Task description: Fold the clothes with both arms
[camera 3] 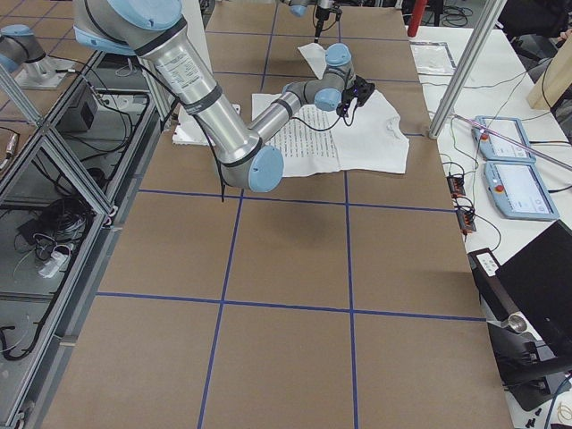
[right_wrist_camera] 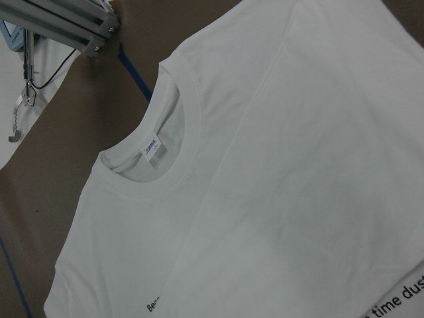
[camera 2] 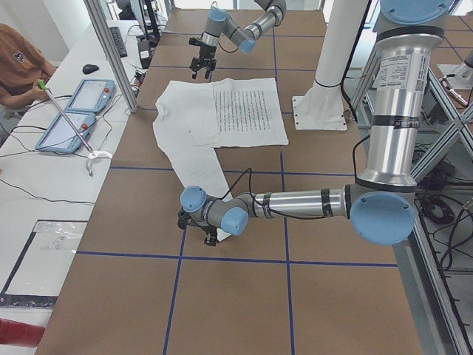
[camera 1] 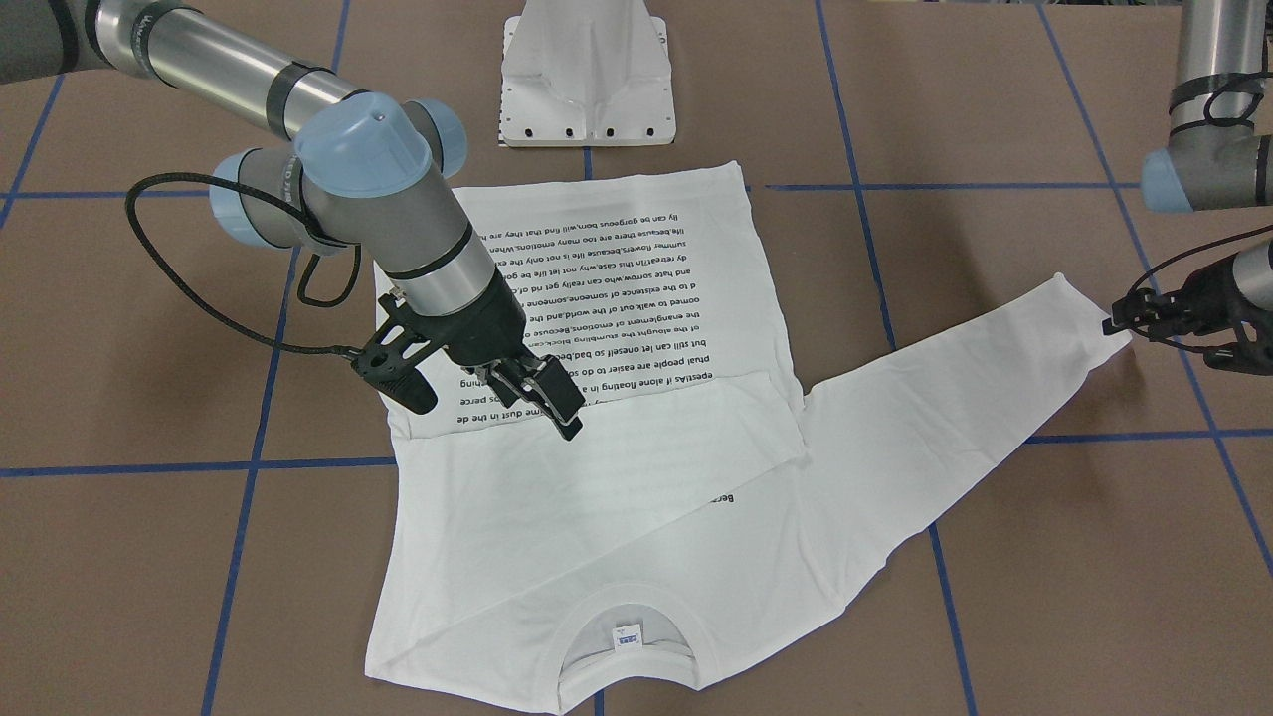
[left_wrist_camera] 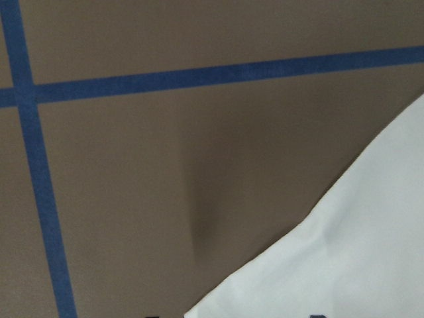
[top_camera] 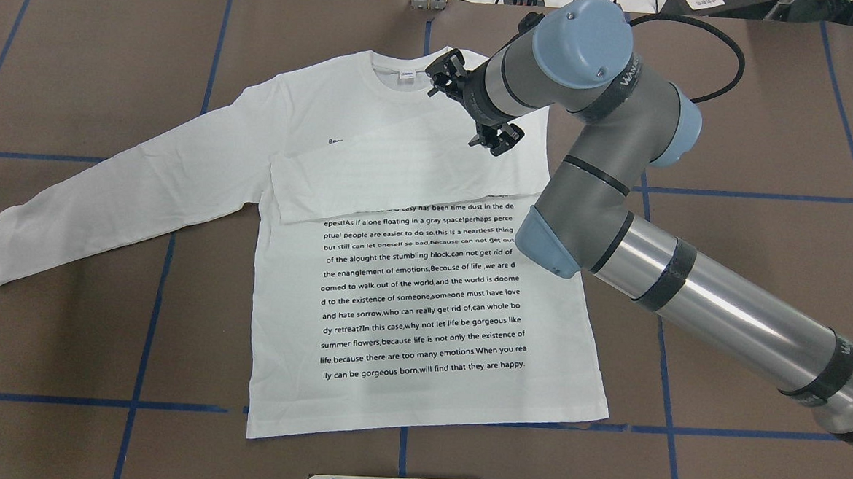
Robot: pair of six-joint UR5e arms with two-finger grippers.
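While the T-shirt (top_camera: 423, 298) is lying flat on the worktop (top_camera: 767, 140), one line reading "why not let life be gorgeous like", the right end effector (top_camera: 496, 137) is hovering released over its chest. The left end effector (camera 1: 1116, 324) is touching the cuff (camera 1: 1089, 308); I cannot tell its grip.

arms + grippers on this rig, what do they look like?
Right arm and left arm: silver-grey tubes, light-blue joint caps, black bands, black cables; white lettering on one right-arm band. Right gripper and left gripper: black, two-fingered.
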